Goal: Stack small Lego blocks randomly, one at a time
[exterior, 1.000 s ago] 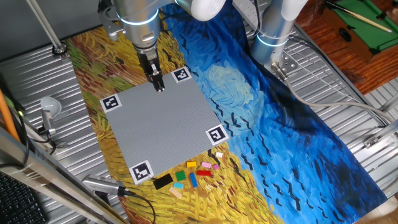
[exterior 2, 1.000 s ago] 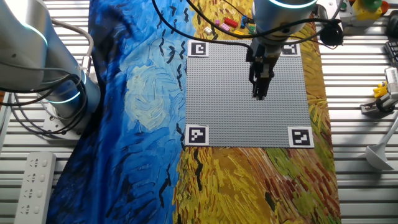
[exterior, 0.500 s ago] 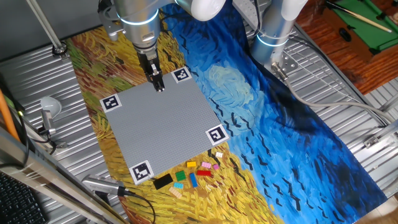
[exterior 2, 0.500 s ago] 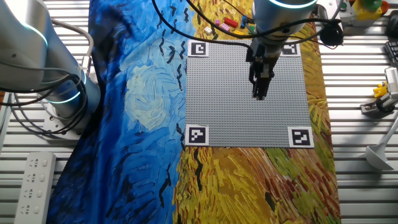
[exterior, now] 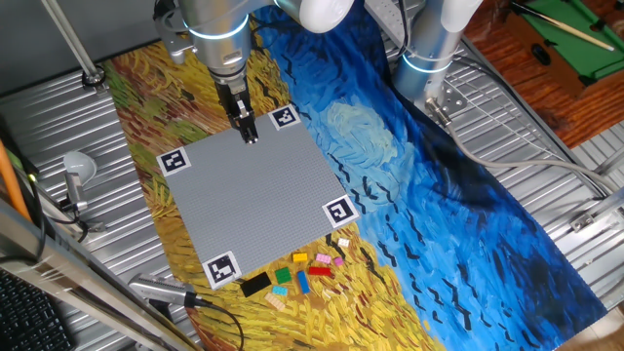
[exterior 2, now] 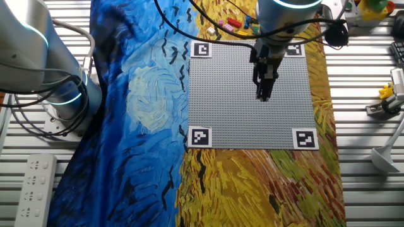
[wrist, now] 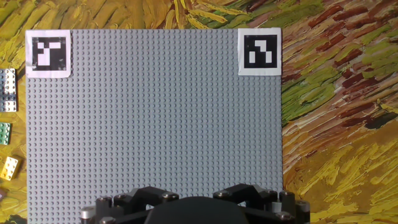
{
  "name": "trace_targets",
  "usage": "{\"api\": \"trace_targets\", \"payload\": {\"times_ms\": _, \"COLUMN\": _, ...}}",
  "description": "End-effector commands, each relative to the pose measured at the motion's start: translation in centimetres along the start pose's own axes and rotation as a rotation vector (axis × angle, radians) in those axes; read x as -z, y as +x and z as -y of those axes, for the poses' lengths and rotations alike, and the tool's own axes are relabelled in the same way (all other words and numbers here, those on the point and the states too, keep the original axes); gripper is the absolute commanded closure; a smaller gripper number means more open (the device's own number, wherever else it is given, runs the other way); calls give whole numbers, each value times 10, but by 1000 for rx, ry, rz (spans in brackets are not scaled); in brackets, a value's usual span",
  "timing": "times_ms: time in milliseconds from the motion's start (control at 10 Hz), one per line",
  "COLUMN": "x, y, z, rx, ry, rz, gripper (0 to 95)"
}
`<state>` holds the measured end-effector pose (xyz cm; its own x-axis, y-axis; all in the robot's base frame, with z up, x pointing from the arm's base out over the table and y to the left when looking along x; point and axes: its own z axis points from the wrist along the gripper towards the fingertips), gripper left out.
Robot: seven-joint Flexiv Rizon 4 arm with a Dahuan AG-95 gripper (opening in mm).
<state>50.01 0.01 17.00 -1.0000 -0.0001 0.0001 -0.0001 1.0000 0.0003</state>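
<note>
The small Lego blocks (exterior: 304,272) lie loose in a cluster on the painted cloth just past the near corner of the grey baseplate (exterior: 255,200), with the flat black one (exterior: 255,285) at the cluster's left. In the other fixed view the blocks (exterior 2: 235,25) lie beyond the plate's far edge. In the hand view a few blocks (wrist: 7,132) show at the left edge, and the plate (wrist: 155,112) is bare. My gripper (exterior: 251,136) hangs over the plate's far end, well away from the blocks; its fingers are wide open and empty (exterior 2: 262,96).
Black-and-white marker tags (exterior: 338,210) sit at the plate's four corners. A second arm's base (exterior: 427,60) stands at the cloth's edge. A power strip (exterior 2: 30,189) and small tools (exterior 2: 386,94) lie on the metal table beside the cloth.
</note>
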Motion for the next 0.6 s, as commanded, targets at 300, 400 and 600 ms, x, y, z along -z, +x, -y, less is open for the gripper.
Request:
{"api": "trace_targets", "payload": {"times_ms": 300, "x": 0, "y": 0, "z": 0, "rx": 67, "ry": -23, "rz": 56, "gripper": 950}}
{"api": "trace_targets", "payload": {"times_ms": 400, "x": 0, "y": 0, "z": 0, "rx": 66, "ry": -23, "rz": 56, "gripper": 950}}
{"api": "trace_targets", "payload": {"times_ms": 600, "x": 0, "y": 0, "z": 0, "rx": 68, "ry": -21, "rz": 55, "gripper": 950}}
